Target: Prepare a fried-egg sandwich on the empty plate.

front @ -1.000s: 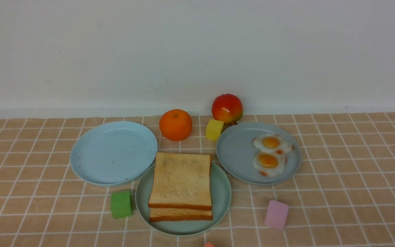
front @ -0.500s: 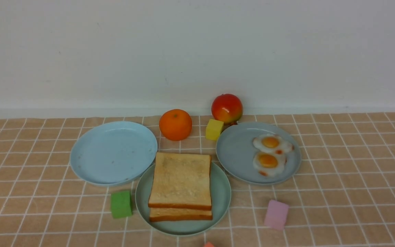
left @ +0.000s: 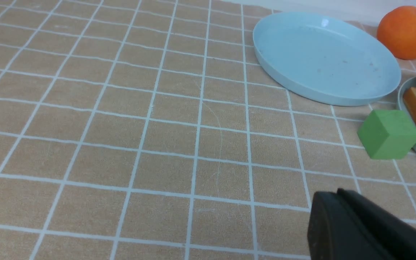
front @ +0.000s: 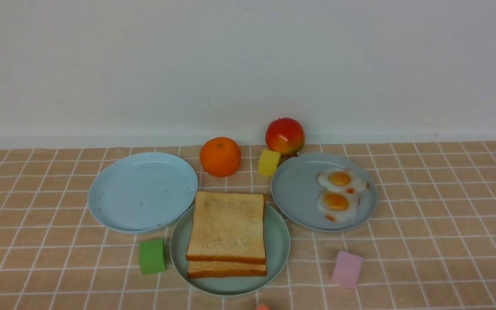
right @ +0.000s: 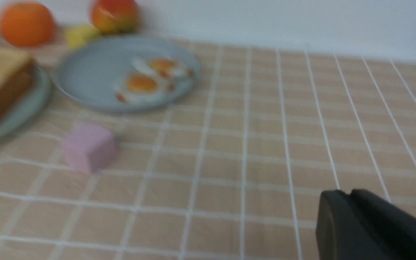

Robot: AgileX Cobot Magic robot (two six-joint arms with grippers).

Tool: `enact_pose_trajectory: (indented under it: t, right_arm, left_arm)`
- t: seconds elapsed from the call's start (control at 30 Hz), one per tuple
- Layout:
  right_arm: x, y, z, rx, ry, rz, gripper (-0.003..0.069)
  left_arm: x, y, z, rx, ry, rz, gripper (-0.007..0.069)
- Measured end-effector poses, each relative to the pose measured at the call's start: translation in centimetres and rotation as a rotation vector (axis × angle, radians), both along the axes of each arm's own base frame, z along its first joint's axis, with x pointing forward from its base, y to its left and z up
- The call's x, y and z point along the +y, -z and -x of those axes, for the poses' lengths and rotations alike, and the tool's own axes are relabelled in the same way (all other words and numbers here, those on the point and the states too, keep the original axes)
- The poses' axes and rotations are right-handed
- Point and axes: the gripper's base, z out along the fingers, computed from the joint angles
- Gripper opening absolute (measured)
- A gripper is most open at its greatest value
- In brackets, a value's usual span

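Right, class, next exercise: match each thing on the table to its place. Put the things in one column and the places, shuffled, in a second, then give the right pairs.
Things
1. green block
2. two fried eggs
3. orange
4. toasted bread slices

Places
A. stacked on the mint-green plate
B. on the tablecloth, between the light-blue plate and the yellow block
C. on the grey-blue plate
D. on the tablecloth, just left of the mint-green plate

Pairs: 1-D, 2-C, 3-B, 4-A

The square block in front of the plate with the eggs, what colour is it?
Pink block: pale pinkish-purple, clearest in the front view.
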Motion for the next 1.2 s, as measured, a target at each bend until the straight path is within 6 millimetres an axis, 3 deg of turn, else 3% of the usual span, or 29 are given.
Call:
enact_pose_trajectory:
  t: [0.07, 1.2]
  right_arm:
    - [-0.2, 1.2, -0.13, 0.026, 0.04, 0.0, 0.0074]
    - [-0.49, 1.17, -0.26, -0.006, 0.095, 0.0, 0.0097]
  left_arm:
    - [0.0, 0.01, 0.0, 0.0, 0.0, 0.0, 0.0018]
    - [0.0, 0.0, 0.0, 0.0, 0.0, 0.0, 0.0059]
